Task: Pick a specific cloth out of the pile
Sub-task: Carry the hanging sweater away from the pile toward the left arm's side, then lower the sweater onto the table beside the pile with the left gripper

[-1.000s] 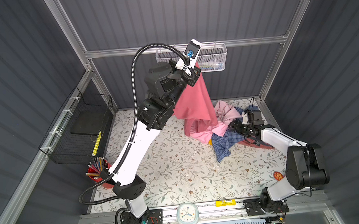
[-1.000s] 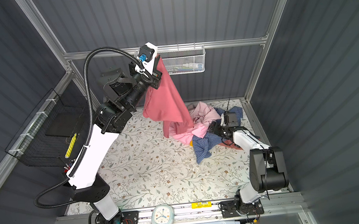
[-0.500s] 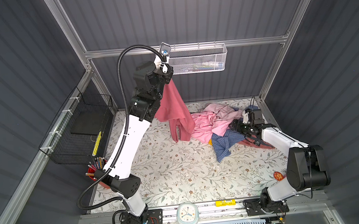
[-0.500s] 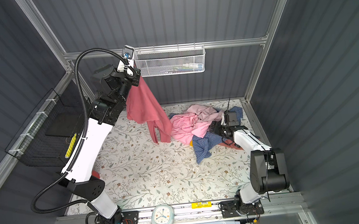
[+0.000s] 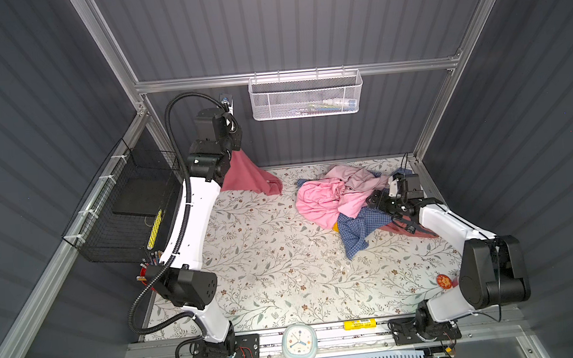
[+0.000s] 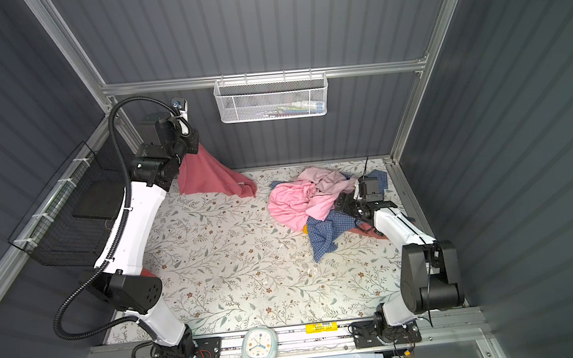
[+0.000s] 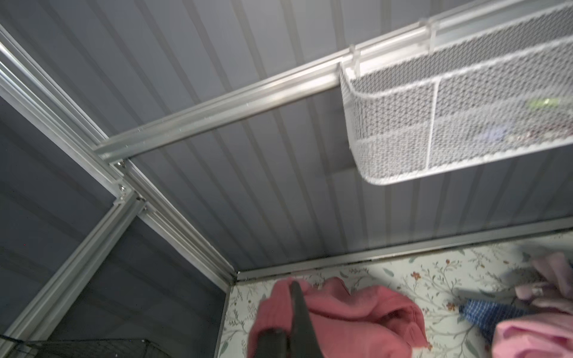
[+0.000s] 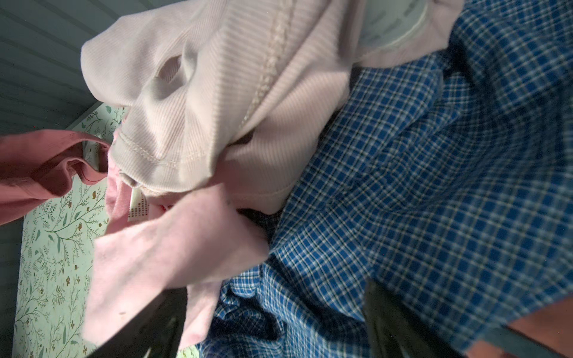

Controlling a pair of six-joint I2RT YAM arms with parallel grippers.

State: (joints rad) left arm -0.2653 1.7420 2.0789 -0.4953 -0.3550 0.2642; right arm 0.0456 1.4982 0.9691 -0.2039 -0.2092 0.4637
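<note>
The cloth (image 5: 251,177) (image 6: 210,179), plain dusty rose-red, hangs from my left gripper (image 5: 237,148) at the back left corner, its lower end lying on the flowered table (image 5: 267,258). In the left wrist view the left gripper (image 7: 290,313) is shut on the cloth (image 7: 341,322). The pile (image 5: 335,200) (image 6: 301,203) sits at the back right: bright pink, pale pink and a blue checked shirt (image 5: 355,230). My right gripper (image 5: 377,201) rests low on the pile's right side. Its jaws stand open in the right wrist view, checked shirt (image 8: 403,186) between them.
A white mesh basket (image 5: 306,96) hangs on the back wall. A black wire basket (image 5: 120,214) is fixed to the left wall, with a pencil cup (image 5: 148,267) below it. A clock (image 5: 299,338) and a yellow box (image 5: 359,323) lie on the front rail.
My left arm has swung from above the pile to the back left corner and come lower, carrying the cloth clear of the pile. The right arm has stayed in place.
</note>
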